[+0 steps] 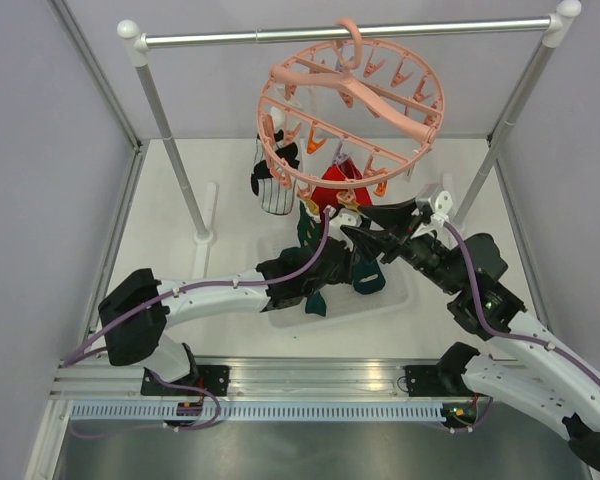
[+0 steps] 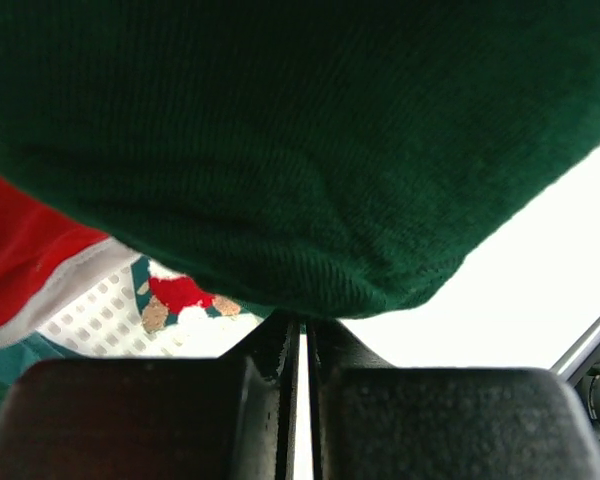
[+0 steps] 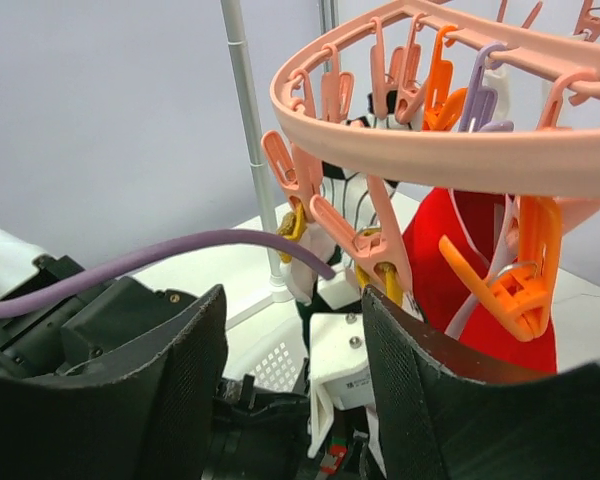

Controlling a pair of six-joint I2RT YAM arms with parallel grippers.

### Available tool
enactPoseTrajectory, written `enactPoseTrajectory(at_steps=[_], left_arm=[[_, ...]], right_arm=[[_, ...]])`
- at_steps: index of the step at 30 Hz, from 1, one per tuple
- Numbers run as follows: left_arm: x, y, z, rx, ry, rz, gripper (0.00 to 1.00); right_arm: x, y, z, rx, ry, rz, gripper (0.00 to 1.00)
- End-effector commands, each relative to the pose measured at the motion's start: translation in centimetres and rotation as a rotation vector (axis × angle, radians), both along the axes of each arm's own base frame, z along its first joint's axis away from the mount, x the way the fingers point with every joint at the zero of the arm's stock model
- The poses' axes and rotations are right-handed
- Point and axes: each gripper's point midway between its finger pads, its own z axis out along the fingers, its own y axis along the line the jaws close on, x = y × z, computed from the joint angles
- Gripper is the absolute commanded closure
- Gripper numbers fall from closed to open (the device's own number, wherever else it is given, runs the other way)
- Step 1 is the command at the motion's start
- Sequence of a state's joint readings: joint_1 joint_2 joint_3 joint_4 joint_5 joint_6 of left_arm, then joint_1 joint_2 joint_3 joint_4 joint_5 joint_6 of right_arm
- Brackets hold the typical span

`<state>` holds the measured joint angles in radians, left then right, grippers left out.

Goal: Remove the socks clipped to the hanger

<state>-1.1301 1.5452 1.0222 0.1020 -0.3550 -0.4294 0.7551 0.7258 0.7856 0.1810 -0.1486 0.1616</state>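
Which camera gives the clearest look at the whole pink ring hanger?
The top external view: it shows the hanger whole, its hook over the metal rail, with centre bar and clips. The right wrist view shows only an arc of the ring with clips close up, a red sock behind. The left wrist view shows none of it.

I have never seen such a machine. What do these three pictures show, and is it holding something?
Two robot arms stand at a table's near edge. One camera looks down from above; one sits on each wrist. A pink ring hanger hangs from a metal rail; a red sock and a striped sock hang beneath it. A white tray lies below with socks in it. The left tool is shut, seemingly pinching a dark green sock. The right tool is open beneath the hanger's clips, holding nothing.
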Motion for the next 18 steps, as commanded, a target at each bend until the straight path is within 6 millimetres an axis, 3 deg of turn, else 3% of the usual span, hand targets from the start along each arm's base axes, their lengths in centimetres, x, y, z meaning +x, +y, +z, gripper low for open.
enactPoseTrajectory(at_steps=[1,9,18], left_arm=[[-0.3,-1.5,1.8,-0.057,0.008,-0.017,0.98],[-0.6,-1.4,1.7,-0.051,0.01,-0.022,0.98],[-0.9,-1.4,2.1,-0.051,0.005,-0.025,0.98]], right_arm=[[0.6,-0.2,3.6,0.038,-0.088,-0.032,0.38],[2.8,-1.3,4.2,0.018,-0.119,-0.162,0.33],[3.5,-0.2,4.5,-0.017,-0.14,-0.148,0.29]])
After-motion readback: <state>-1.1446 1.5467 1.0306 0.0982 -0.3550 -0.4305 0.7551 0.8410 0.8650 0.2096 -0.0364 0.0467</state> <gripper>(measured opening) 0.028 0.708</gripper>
